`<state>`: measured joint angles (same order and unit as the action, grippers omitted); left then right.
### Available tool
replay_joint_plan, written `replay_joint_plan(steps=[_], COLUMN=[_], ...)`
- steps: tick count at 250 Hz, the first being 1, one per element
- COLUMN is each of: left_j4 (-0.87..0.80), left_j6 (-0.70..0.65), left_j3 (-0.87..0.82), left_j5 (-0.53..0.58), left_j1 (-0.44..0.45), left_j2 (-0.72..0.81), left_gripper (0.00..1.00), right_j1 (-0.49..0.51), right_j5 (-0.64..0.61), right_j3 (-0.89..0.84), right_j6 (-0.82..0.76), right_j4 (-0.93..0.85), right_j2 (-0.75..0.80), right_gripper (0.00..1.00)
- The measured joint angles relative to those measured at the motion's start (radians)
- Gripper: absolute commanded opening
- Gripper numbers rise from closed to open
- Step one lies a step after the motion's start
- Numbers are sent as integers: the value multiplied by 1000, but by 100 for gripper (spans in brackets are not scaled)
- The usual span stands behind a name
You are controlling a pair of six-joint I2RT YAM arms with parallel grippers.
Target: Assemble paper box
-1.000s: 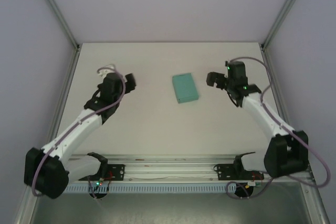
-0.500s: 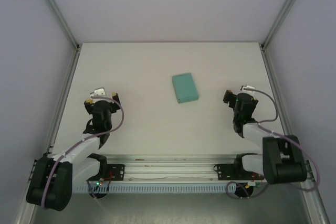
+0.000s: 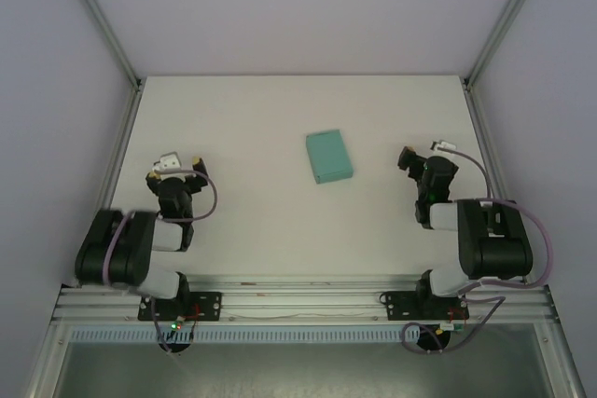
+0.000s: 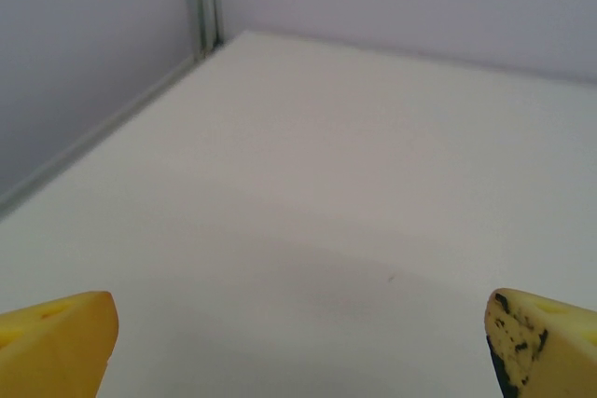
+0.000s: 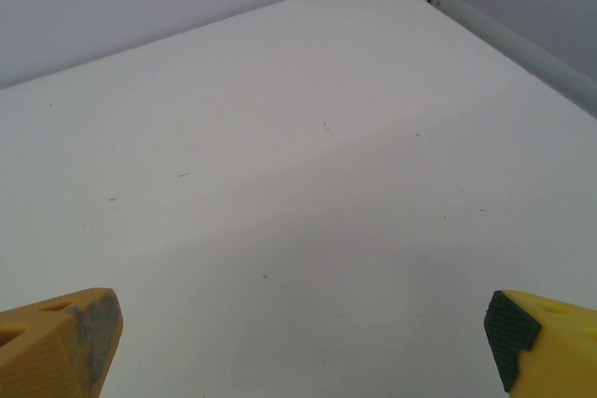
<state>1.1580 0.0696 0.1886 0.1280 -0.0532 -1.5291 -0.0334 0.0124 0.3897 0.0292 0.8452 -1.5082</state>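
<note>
**White table, small teal-green card paper box lying shut near its middle**

Top view: pale grey panels wall the table. The paper box is a closed rectangle lying flat, slightly skewed. The left gripper and the right gripper sit over the near sides of the table, each well apart from the box.

Left wrist view: yellow fingertips sit in the two lower corners, jaws spread wide, with bare table between them and nothing held.

Right wrist view: yellow fingertips are likewise far apart. The right one shows a dark ribbed pad, and the claw is empty.
</note>
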Motion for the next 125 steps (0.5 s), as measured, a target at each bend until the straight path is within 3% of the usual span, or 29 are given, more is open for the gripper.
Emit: replay_joint_plan(steps=[15,60,125], left_j4=[-74,-94,-119], left_j6=[6,0,-1], left_j3=[3,102,107], left_j5=[-15,-49,-51], left_j1=[-8,-5,1], left_j2=[6,11,13], left_gripper=[100,100,100], right_j1=[0,0,0], right_j5=[5,14,14], right_j3=[0,0,0], right_j6=[0,0,0], right_j4=[-11,-19,-22], right_j2=[0,0,0], right_gripper=[100,100,100])
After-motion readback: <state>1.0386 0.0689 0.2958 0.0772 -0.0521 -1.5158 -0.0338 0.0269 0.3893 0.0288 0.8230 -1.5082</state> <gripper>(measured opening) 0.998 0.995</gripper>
